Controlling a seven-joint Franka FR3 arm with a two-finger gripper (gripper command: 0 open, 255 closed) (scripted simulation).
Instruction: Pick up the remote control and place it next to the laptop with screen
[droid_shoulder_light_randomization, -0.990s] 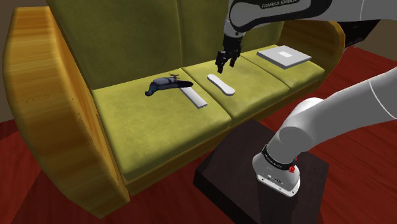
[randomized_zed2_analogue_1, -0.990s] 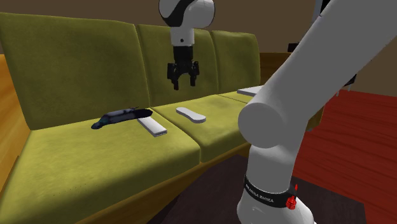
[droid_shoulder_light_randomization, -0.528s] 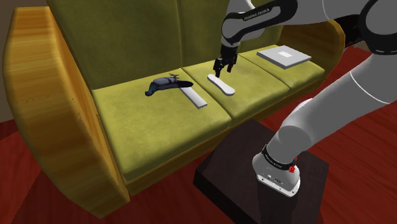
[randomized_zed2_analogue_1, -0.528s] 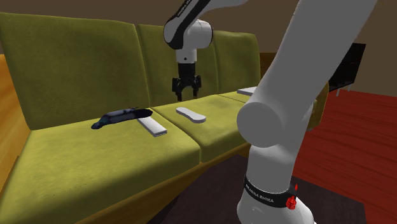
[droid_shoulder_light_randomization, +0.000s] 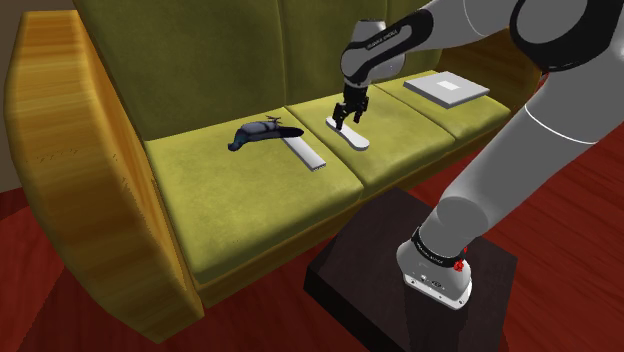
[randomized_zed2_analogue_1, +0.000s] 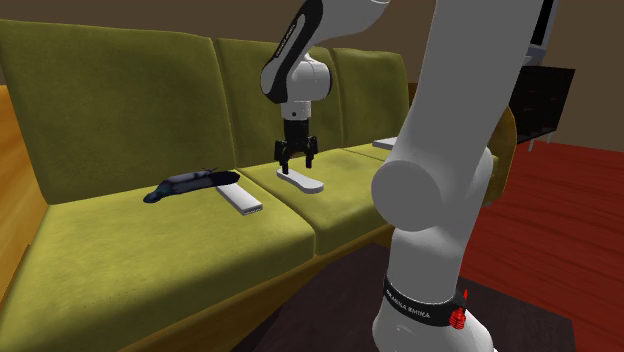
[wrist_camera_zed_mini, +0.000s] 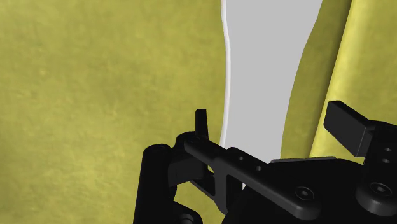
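Soft, even light, kinda muted. The wooden armrest at 9 o'clock in the shoulder view catches a mild sheen. Everything's crisp right to the edges.

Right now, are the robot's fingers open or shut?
Open. In the wrist view the two black fingers stand apart, one on each side of the pale remote control, touching neither edge.

A home's living room — a long olive-green upholstered sofa with three seat cushions and rounded honey-coloured wooden arms stands on a dark red wood-grain floor. A slim white remote control lies on its cushions, and a low black cabinet on thin legs stands by a brown wall.
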